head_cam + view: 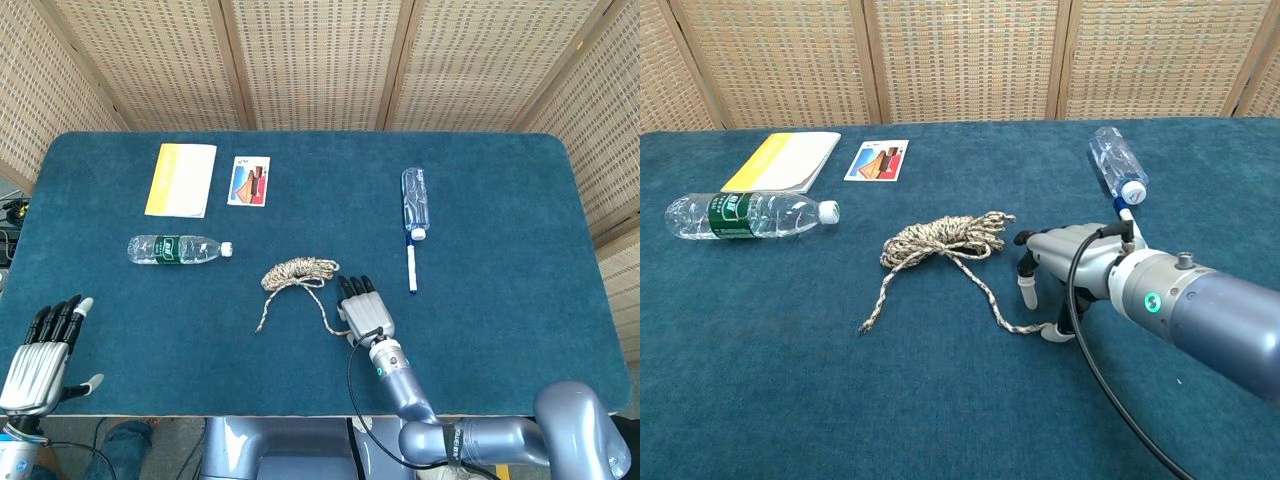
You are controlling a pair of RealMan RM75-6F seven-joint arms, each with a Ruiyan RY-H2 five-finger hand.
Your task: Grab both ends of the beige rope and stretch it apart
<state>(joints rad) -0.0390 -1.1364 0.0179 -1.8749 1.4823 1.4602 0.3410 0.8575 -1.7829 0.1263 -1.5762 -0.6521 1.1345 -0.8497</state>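
The beige rope (300, 271) (940, 240) lies on the blue table as a small coil with two loose tails running toward the near edge. The left tail ends free (866, 325). My right hand (363, 308) (1065, 262) is low, palm down over the right tail, fingers spread. Its thumb tip (1052, 335) touches the rope's end on the cloth, while a fingertip (1026, 293) stands apart from it. My left hand (45, 345) hovers at the near left corner, open and far from the rope; the chest view does not show it.
A water bottle with a green label (175, 249) (750, 215) lies left of the rope. A yellow booklet (181, 179) and a card (248, 181) sit at the back left. Another bottle (415, 203) (1116, 165) and a white pen (411, 268) lie right of the hand.
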